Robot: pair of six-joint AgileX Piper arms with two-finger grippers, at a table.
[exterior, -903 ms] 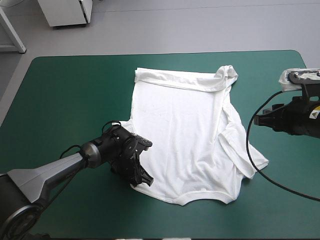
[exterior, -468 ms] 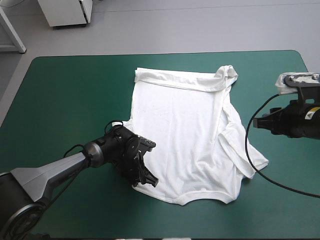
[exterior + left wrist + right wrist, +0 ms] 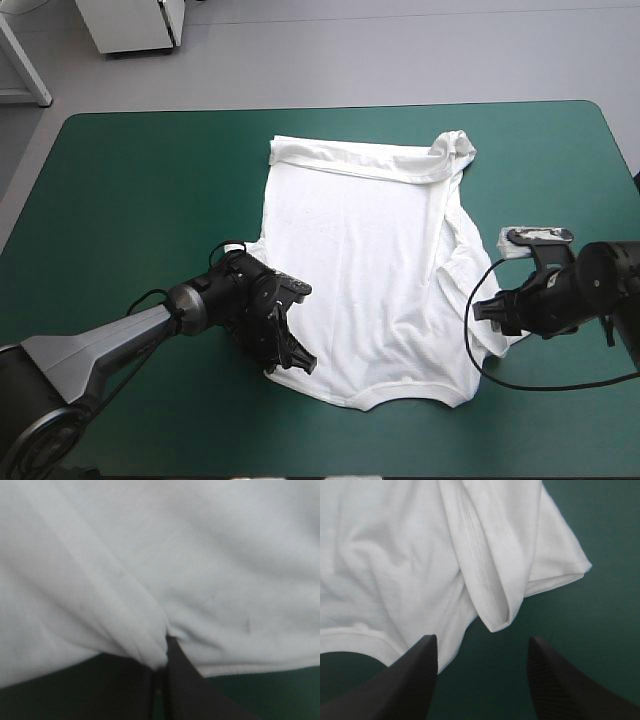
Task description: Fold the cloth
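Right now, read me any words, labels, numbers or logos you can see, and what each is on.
None: no word, number or logo can be read. The T-shirt is plain white, the teal-green cover is unmarked, and neither the left gripper nor the right gripper shows a label.

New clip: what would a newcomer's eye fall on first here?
A white T-shirt lies spread across the middle of the teal-green table. The left gripper is shut on its near left edge, and the right gripper hangs open at its near right corner.
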